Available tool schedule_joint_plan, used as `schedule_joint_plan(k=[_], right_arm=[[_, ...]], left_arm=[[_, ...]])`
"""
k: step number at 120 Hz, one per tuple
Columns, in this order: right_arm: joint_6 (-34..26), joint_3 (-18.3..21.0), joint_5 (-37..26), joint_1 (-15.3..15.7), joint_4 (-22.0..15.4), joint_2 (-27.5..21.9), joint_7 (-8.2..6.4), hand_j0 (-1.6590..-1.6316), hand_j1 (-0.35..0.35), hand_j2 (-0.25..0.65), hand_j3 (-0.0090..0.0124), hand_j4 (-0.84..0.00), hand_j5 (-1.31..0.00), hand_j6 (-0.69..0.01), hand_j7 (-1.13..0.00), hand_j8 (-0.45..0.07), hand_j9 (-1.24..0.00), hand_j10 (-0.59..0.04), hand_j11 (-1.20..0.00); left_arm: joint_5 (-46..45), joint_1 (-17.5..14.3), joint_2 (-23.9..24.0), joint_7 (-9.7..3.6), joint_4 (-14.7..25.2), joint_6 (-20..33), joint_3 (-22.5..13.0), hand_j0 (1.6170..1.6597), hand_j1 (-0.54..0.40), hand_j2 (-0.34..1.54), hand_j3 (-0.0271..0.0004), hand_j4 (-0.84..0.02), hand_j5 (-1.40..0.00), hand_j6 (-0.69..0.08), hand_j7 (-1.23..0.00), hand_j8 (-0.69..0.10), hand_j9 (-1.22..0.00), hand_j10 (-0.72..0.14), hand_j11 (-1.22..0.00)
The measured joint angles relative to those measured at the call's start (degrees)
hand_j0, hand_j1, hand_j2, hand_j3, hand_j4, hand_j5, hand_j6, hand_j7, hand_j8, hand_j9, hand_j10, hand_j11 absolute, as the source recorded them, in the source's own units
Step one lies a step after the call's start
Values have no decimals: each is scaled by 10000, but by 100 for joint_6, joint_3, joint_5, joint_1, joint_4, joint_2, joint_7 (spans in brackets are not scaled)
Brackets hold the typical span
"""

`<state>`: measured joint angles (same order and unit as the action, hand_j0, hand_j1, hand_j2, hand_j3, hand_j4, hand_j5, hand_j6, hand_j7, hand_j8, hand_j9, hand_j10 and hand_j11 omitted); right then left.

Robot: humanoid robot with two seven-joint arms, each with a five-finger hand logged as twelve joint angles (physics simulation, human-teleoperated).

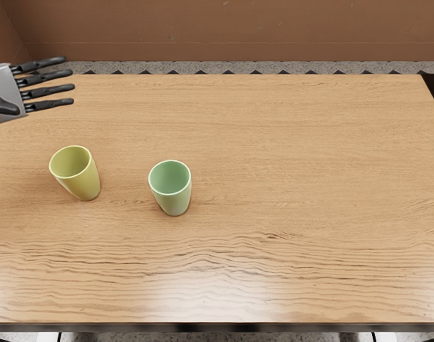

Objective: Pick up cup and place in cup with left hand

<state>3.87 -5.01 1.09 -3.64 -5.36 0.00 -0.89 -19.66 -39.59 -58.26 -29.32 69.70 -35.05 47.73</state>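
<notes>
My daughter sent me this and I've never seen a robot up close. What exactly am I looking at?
This is a computer-drawn picture of a simulated robot's workspace, seen from its head, looking down at a slant. The dark-fingered shape at the left edge is its left hand, fingers spread and holding nothing. The right hand is out of view. On the wooden table stand two separate cups, openings up: a yellow cup nearer the hand and a green cup to its right.
</notes>
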Motion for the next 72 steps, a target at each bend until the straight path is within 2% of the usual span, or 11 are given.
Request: schedule_joint_plan(k=[11, 17, 24, 30, 36, 44, 56, 72], right_arm=[[0, 0, -1, 2, 0, 0, 1, -16581, -3491, 0, 0, -3, 0, -5, 0, -3, 0, -2, 0], [0, 2, 1, 12, 1, 0, 1, -16581, -3491, 0, 0, -5, -1, -6, 0, -4, -1, -3, 0], [0, 2, 1, 20, 2, 0, 1, -16581, -3491, 0, 0, -3, 0, -4, 0, -3, 0, -2, 0], [0, 1, 1, 23, 3, 0, 1, -16581, -3491, 0, 0, -4, -1, -6, 0, -4, 0, -2, 0], [0, 1, 1, 26, 3, 0, 1, -16581, -3491, 0, 0, -4, -1, -6, 0, -4, 0, -2, 0], [0, 1, 1, 28, 4, 0, 1, -16581, -3491, 0, 0, -4, -1, -5, 0, -4, 0, -2, 0], [0, 1, 1, 29, 4, 0, 1, -16581, -3491, 0, 0, -4, -1, -6, 0, -4, 0, -2, 0], [0, 2, 1, 29, 4, 0, 1, -16581, -3491, 0, 0, -4, -1, -5, 0, -4, 0, -2, 0]], left_arm=[[31, -15, 15, -9, 0, 0, -7, 16581, 3488, -1, 0, 42, 5, 51, 3, 47, 2, 35, 1], [355, -233, 430, -19, 11, 0, -52, 16581, 3489, 0, 0, 39, 5, 48, 3, 44, 2, 33, 1], [904, -517, 566, -37, 97, 0, -88, 16581, 3488, -3, 0, 36, 5, 44, 3, 41, 2, 30, 1], [1381, -724, 637, -159, 313, 1, -110, 16581, 3489, 0, 0, 33, 4, 41, 3, 38, 2, 28, 1], [1837, -839, 974, -315, 583, 1, -128, 16581, 3490, 1, 0, 28, 4, 35, 2, 33, 1, 24, 1], [2397, -1066, 1266, -434, 938, 1, -144, 16581, 3487, 3, 0, 17, -2, 22, -3, 21, -4, 15, -4], [3394, -1423, 2044, -517, 1303, 3, -160, 16581, 3418, 14, 0, -50, -79, -47, -79, -47, -79, -51, -80], [5138, -1689, 2322, -553, 1638, 4, -172, 16581, 3252, 42, 0, -199, -261, -198, -261, -198, -260, -198, -260]])
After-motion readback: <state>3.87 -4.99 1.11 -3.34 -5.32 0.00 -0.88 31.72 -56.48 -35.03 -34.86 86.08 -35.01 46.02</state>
